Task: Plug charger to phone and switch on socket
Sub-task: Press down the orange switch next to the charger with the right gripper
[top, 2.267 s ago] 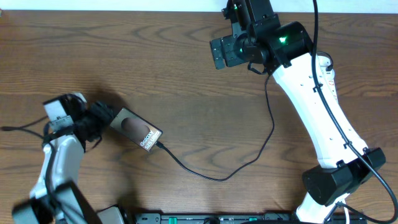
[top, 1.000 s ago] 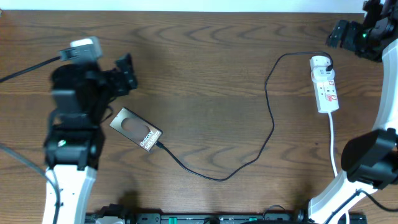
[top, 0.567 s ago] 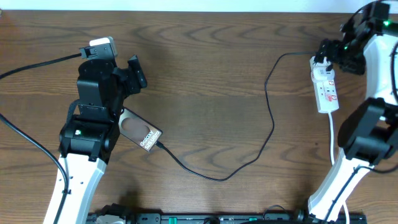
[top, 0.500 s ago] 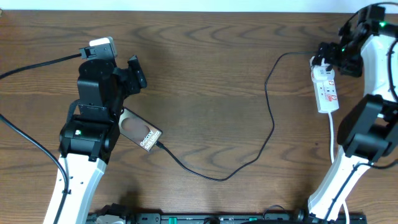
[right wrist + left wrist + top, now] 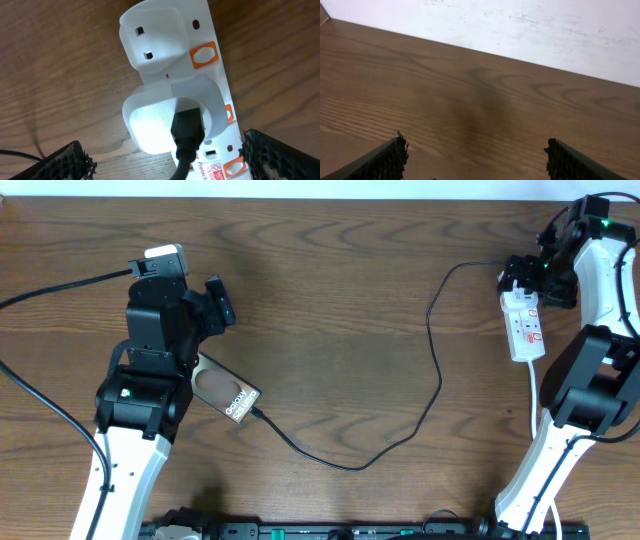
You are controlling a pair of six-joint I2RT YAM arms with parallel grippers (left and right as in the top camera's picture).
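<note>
The phone (image 5: 215, 385) lies face up at the left with the charger's black cable (image 5: 437, 380) plugged into its lower right end. The cable runs across to a white adapter (image 5: 150, 120) seated in the socket (image 5: 527, 330), a white power strip at the far right. My right gripper (image 5: 527, 272) hovers open over the strip's top end; in the right wrist view its fingers (image 5: 167, 160) straddle the adapter and the socket (image 5: 165, 30) with orange switches. My left gripper (image 5: 218, 302) is open and empty above the phone; the left wrist view (image 5: 475, 160) shows bare wood and the white wall beyond.
The strip's white cord (image 5: 533, 400) runs toward the front edge beside my right arm's base. A white wall (image 5: 520, 25) bounds the table's far side. A black rail (image 5: 300, 532) lines the front edge. My left arm's own cable (image 5: 60, 285) trails off left.
My right gripper has moved right and down from the far middle to sit over the strip's top end. My left arm rose off the phone earlier and has since stayed still.
</note>
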